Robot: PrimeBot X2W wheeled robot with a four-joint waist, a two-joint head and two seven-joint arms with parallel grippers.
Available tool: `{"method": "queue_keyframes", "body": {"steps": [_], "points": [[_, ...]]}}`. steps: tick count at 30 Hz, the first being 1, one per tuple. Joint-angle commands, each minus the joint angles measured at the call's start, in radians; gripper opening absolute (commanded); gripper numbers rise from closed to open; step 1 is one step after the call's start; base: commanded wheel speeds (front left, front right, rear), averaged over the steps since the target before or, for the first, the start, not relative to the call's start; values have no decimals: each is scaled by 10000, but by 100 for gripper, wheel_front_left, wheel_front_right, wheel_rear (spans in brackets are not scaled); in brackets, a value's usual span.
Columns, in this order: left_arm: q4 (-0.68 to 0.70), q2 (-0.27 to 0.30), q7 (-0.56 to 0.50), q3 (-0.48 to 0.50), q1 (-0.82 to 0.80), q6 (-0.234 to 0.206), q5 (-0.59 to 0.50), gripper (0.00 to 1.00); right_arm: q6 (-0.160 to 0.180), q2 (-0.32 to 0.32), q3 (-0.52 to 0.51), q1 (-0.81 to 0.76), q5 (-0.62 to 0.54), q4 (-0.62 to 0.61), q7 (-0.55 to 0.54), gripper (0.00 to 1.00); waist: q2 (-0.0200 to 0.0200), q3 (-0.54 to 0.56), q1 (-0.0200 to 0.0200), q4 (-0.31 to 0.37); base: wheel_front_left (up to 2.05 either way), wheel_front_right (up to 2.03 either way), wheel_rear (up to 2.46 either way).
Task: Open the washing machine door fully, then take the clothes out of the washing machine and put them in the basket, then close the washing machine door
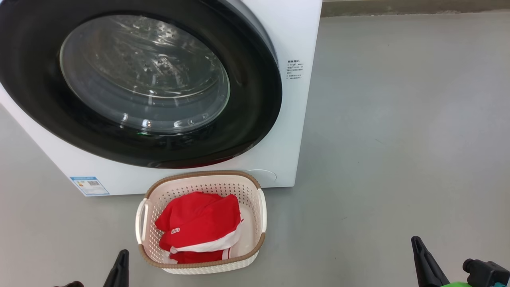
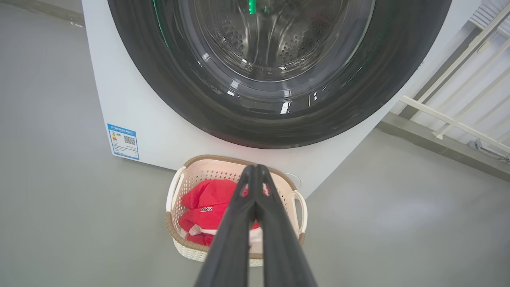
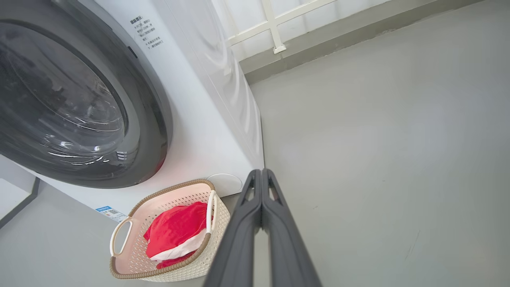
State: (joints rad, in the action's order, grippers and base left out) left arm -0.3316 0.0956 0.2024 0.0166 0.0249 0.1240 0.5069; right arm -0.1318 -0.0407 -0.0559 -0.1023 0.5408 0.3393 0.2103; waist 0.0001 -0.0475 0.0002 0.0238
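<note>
Left wrist view: the left gripper [image 2: 255, 170] hangs over the floor [image 1: 398, 139], its two dark fingers pressed together on nothing. The right gripper [image 3: 261, 173] is likewise pinched closed and empty, off to the basket's right. Beyond them the basket [image 1: 201, 173] stands on the floor just beside the bottom front edge of the washing machine [image 1: 297, 119], with the clothes [image 1: 199, 223] heaped inside towards its left wall. Above it the washing machine door [image 1: 255, 119] looks closed. I see two risks. A red glint at the door's lowest rim may be reflection or trapped cloth, so the latch might not have caught. A careless arm sweep could also tip the light basket.
</note>
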Motion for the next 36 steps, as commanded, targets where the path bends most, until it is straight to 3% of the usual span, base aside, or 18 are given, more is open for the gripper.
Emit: {"method": "queue_keyframes", "body": {"steps": [1, 36], "points": [[270, 83, -57, 149, -264, 9, 285, 0, 2, -109, -59, 271, 305, -269, -47, 0, -1, 7, -1, -4, 0, 0, 0], [456, -86, -1035, 412, -601, 28, 3662, 0, 5, -118, -209, 848, 3585, -480, -1040, 0, -1, 145, -1, -77, 0, 0, 0]]}}
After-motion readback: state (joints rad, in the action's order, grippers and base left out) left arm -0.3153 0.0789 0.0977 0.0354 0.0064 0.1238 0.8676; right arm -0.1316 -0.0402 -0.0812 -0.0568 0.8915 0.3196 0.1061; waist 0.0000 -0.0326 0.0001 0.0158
